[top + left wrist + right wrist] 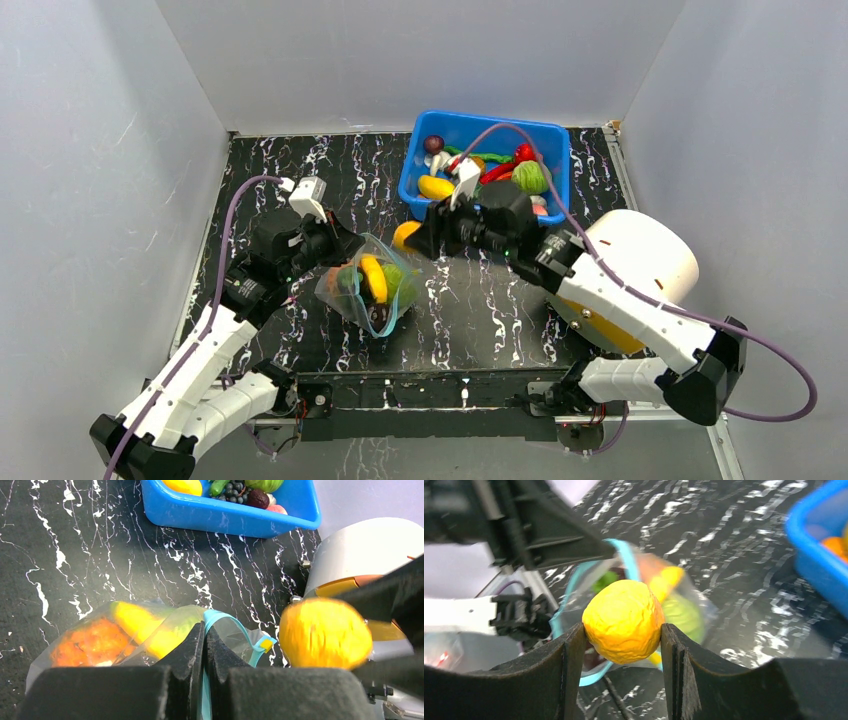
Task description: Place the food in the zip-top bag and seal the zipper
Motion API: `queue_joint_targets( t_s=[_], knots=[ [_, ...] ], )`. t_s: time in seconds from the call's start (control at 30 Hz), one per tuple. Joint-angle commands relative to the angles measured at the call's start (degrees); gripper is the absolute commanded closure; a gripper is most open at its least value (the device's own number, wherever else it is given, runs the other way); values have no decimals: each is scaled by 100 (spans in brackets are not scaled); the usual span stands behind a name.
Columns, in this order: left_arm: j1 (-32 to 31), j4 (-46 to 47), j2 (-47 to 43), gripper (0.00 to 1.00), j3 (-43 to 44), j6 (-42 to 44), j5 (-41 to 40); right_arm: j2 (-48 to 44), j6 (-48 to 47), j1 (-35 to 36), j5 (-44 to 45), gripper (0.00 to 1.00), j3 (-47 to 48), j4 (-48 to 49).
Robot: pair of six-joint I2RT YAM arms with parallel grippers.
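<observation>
Tabletop (470, 310), black-and-white veined, boxed by grey walls (400, 60), bears the clear crinkly zip-top bag (350, 290); our left gripper (204, 630) pinches its teal zipper strip (220, 617), our right gripper (623, 630) clasps a wrinkled yellow toy fruit (623, 617) nearby.

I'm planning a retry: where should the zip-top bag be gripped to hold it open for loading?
Pinch one wall of the bag at the teal zipper strip, coming from the robot's left as the left gripper does. That strip looks the stiffest edge, and the mouth faces the yellow fruit in the right gripper.
</observation>
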Motion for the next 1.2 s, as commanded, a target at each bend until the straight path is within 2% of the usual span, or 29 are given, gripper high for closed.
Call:
queue_joint_targets(
  t_s=[0.0,0.2,0.57,0.97,1.17],
  knots=[
    [-18,258,-85,100,232,-237,120,-271,138,622,36,67,-294,968],
    [-20,315,-163,100,131,-418,196,6,-399,1036,246,66,-355,977],
    [-13,158,-321,100,112,-462,293,837,-941,1210,811,63,-35,817],
    [-20,177,-505,100,-32,-500,338,1033,-651,1226,1187,57,-46,1378],
    [-19,173,-577,100,-72,-468,293,1147,-583,1228,1184,34,188,1285]
  ],
)
